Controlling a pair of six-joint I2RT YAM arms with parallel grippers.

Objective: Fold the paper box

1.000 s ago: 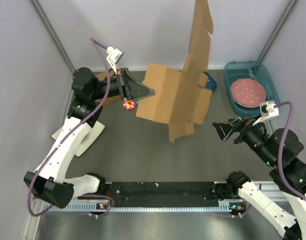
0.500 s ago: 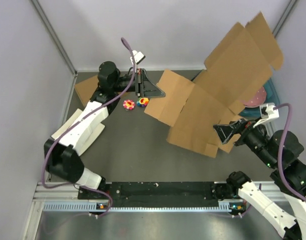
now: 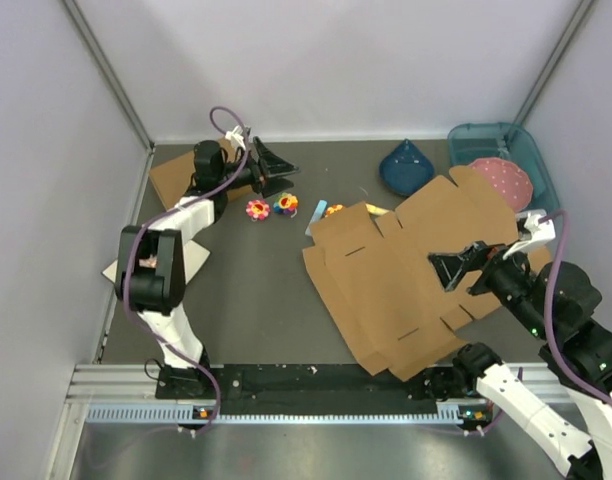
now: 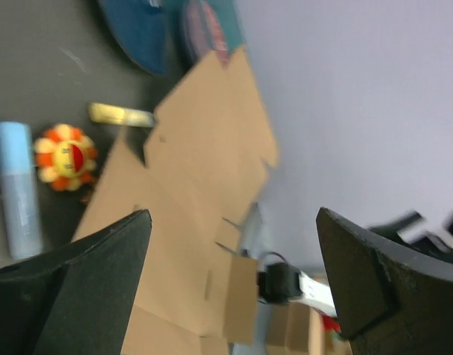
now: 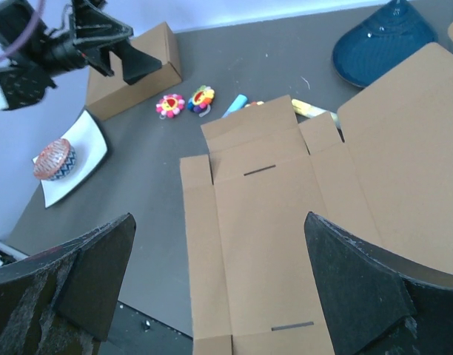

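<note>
Now, paper box [image 3: 396, 285]: unfolded, lying flat on the surface [image 3: 246, 300], toward its 4 o'clock.
Left pincer [image 3: 284, 172]: released, empty; the box is well apart, at its 4 o'clock.
Right pincer [image 3: 456, 262]: released, empty, above the box's 3 o'clock side.

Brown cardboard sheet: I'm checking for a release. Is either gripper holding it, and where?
Nothing is held. The flat brown die-cut cardboard sheet lies unfolded on the table; the left gripper and right gripper are both open, empty.
</note>
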